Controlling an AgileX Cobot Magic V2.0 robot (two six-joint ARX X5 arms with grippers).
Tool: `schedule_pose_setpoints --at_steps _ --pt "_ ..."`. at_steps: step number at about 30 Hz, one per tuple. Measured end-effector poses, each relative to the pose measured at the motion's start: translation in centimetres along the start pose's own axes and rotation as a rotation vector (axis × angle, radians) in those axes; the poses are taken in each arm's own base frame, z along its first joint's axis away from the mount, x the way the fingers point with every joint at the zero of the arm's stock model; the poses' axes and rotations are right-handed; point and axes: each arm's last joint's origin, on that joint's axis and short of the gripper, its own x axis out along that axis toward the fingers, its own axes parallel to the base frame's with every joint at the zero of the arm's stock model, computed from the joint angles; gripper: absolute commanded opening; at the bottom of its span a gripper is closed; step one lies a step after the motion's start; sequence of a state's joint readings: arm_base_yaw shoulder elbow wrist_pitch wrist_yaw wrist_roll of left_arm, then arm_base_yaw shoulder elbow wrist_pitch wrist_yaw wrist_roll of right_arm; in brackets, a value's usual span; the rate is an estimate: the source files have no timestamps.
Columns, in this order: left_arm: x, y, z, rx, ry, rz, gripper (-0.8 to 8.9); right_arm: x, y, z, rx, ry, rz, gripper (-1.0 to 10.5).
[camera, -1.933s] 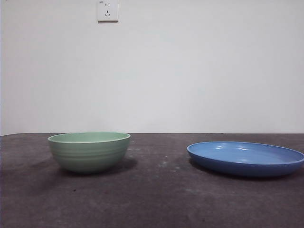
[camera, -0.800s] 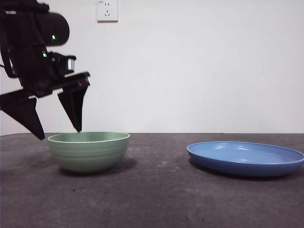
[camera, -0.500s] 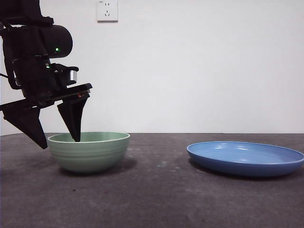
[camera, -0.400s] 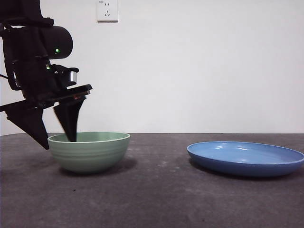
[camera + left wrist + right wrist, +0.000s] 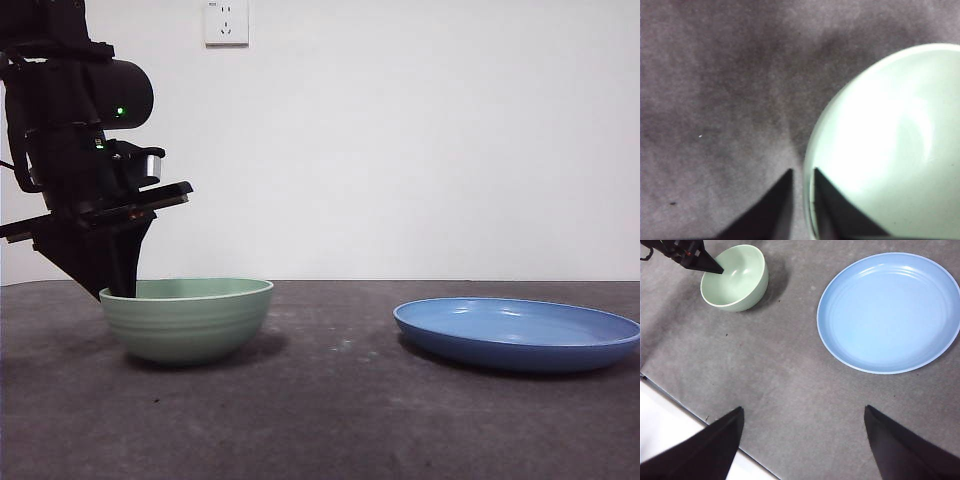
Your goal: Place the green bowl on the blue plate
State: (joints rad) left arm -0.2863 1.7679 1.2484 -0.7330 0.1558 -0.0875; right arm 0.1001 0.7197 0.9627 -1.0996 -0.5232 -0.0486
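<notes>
The left gripper (image 5: 112, 290) has its jaws pinched onto the left rim of the green bowl (image 5: 187, 320) — one jaw inside, one outside, the wall clamped between them. The bowl sits on the dark grey table (image 5: 330, 420), well apart from the blue plate (image 5: 517, 334), with bare tabletop between them. A white wall socket (image 5: 226, 22) hangs above. The right gripper (image 5: 802, 440) hovers high with jaws spread wide, holding nothing

Green bowl (image 5: 187, 318) on the table (image 5: 330, 420), blue plate (image 5: 517, 333) well apart to the bowl's right, left gripper (image 5: 802, 175) at the bowl's left rim, one jaw inside, one outside, wall socket (image 5: 226, 22) behind and above the bowl.
</notes>
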Motion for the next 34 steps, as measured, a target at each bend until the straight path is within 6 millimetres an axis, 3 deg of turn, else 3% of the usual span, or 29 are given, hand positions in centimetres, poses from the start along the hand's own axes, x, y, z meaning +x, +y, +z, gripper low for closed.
schedule_pose_setpoints --at_steps 9,14,19,27,30,34 --pt "-0.1 -0.2 0.2 0.001 -0.024 -0.016 0.09 0.0 0.0 0.0 0.000 0.000 0.000 3.9" --pt "-2.1 -1.5 0.3 0.013 -0.089 -0.046 0.09 0.0 0.0 0.0 0.000 0.000 0.000 3.9" --pt "-4.9 -4.4 1.9 0.068 -0.187 -0.107 0.10 0.0 0.0 0.0 -0.001 -0.005 0.000 3.9" --pt "-7.3 -10.4 3.2 0.180 -0.276 -0.204 0.10 0.0 0.0 0.1 0.002 -0.005 -0.001 3.9" --pt "-7.4 -12.3 4.4 0.203 -0.302 -0.230 0.11 0.0 0.0 0.1 0.012 -0.005 -0.001 3.9" --pt "-6.0 -14.5 6.0 0.221 -0.285 -0.249 0.10 -0.1 0.1 0.0 0.023 -0.010 -0.001 3.9"
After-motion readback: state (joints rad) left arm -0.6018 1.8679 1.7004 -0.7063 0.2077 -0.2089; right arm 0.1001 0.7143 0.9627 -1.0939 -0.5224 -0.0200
